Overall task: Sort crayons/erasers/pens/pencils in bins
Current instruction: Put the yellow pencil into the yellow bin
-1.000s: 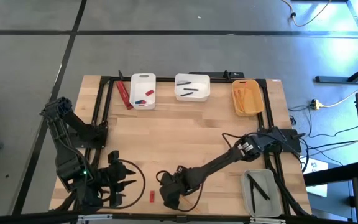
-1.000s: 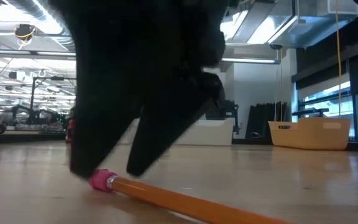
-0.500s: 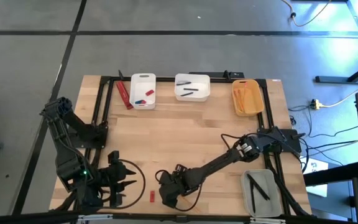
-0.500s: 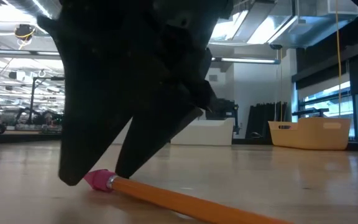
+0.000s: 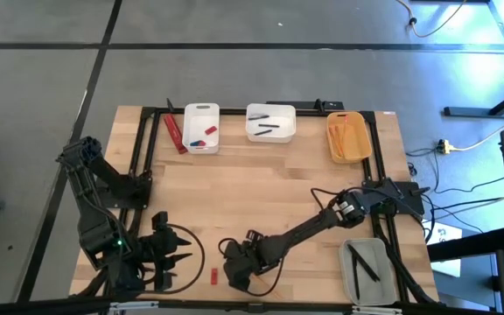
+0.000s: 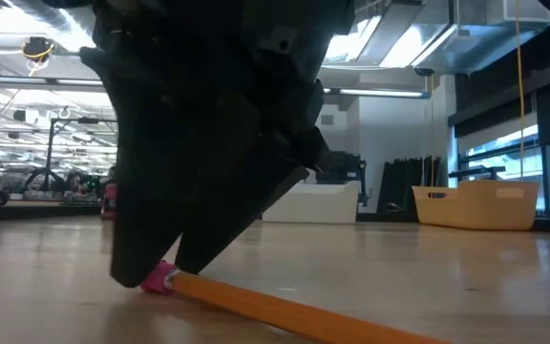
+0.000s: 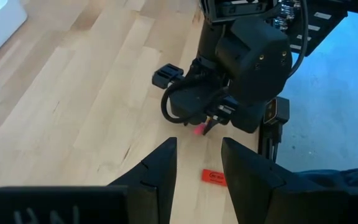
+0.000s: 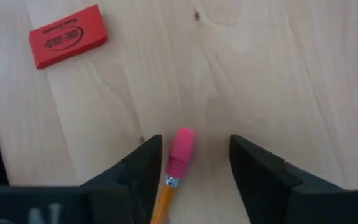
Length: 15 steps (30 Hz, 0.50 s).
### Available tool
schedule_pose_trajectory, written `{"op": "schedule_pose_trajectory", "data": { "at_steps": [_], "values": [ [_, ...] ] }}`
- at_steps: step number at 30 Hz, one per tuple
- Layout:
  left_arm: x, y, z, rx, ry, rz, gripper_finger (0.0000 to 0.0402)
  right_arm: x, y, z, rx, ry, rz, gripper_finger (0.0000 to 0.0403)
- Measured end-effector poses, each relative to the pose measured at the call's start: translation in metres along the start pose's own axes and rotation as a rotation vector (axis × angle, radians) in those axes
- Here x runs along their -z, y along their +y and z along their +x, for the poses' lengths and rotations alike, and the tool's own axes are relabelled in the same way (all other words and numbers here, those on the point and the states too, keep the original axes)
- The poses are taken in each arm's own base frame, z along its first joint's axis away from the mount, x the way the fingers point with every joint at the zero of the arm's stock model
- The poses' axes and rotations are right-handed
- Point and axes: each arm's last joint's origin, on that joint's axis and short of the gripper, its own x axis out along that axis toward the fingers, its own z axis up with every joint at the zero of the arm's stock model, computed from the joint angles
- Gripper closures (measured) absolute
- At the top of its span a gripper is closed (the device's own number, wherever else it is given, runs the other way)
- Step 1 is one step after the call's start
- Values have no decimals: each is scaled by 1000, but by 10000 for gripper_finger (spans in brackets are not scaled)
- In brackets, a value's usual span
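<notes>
Looking straight down, you see the right pincer (image 5: 237, 273) lowered to the near edge of the bench (image 5: 261, 184), just beside a red eraser (image 5: 213, 276), while the left pincer (image 5: 171, 260) waits at the near left corner with its fingers apart. From bench height, your right pincer's dark fingers (image 6: 146, 258) straddle the pink end of the pencil (image 6: 285, 311), which lies flat on the wood. Through the right wrist camera, the fingers stand apart with the pencil (image 8: 174, 168) between them, not yet clamped, and the red eraser (image 8: 68, 44) lies nearby.
</notes>
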Motion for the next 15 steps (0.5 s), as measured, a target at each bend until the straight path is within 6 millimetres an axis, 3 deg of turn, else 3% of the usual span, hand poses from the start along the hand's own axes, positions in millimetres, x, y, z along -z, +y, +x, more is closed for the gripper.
{"op": "schedule_pose_trajectory", "data": {
  "at_steps": [15],
  "values": [
    [0, 0, 0, -1, 0, 1, 282, 1, -2, 1, 9, 12, -4, 344]
  ]
}}
